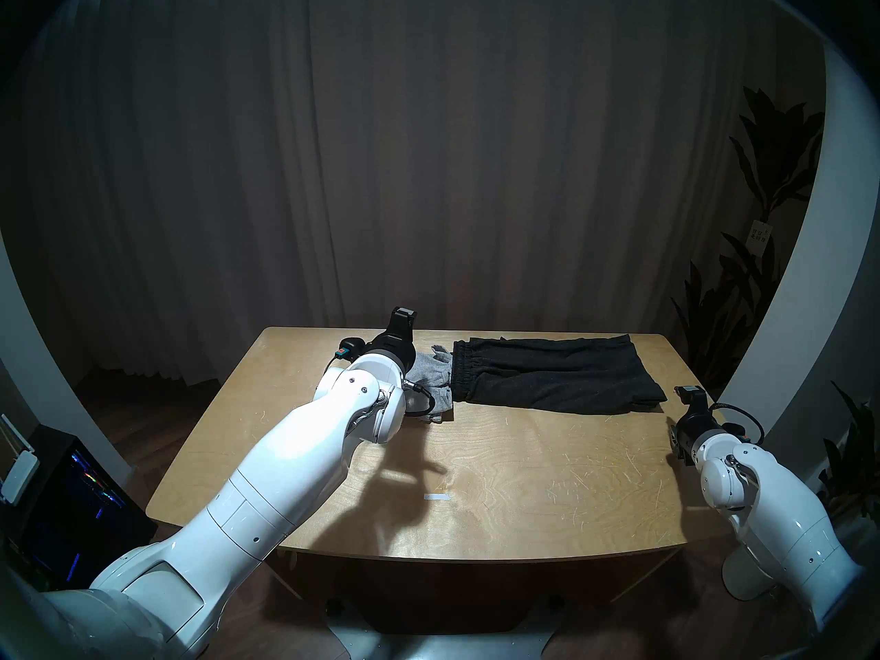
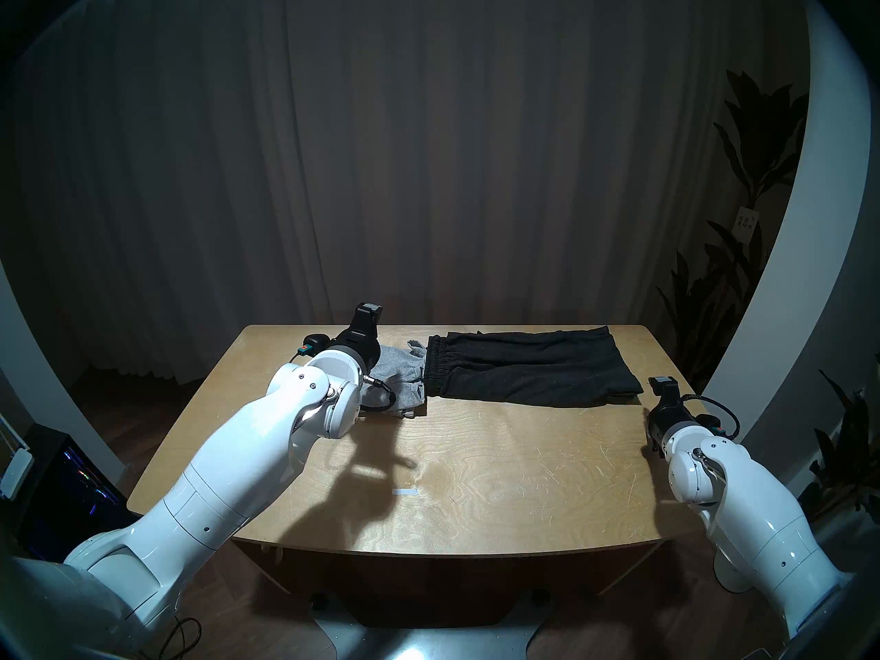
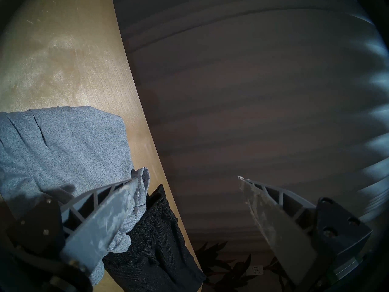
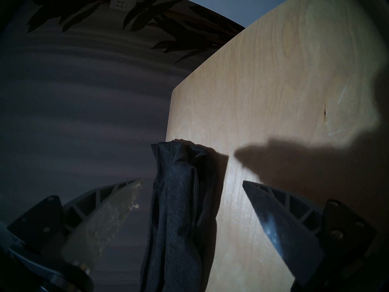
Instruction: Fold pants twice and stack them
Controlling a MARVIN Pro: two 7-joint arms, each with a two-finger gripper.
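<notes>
Both shorts lie along the tabletop's (image 1: 524, 454) far edge: the black shorts (image 1: 547, 378) at twelve to two o'clock, folded lengthwise, waistband toward the grey shorts (image 1: 431, 375), which touch that waistband at eleven. Your left tool (image 3: 186, 181) hangs over the grey pair with its jaws spread wide and nothing held; one finger (image 3: 105, 217) is well above the cloth. Your right tool (image 4: 190, 183) is likewise wide open and empty, just off the black pair's leg end at three o'clock. For the next fold, I'd judge you should pinch every layer at the hem, lift only slightly, and carry it toward the waistband evenly so the thick cloth does not bunch.
</notes>
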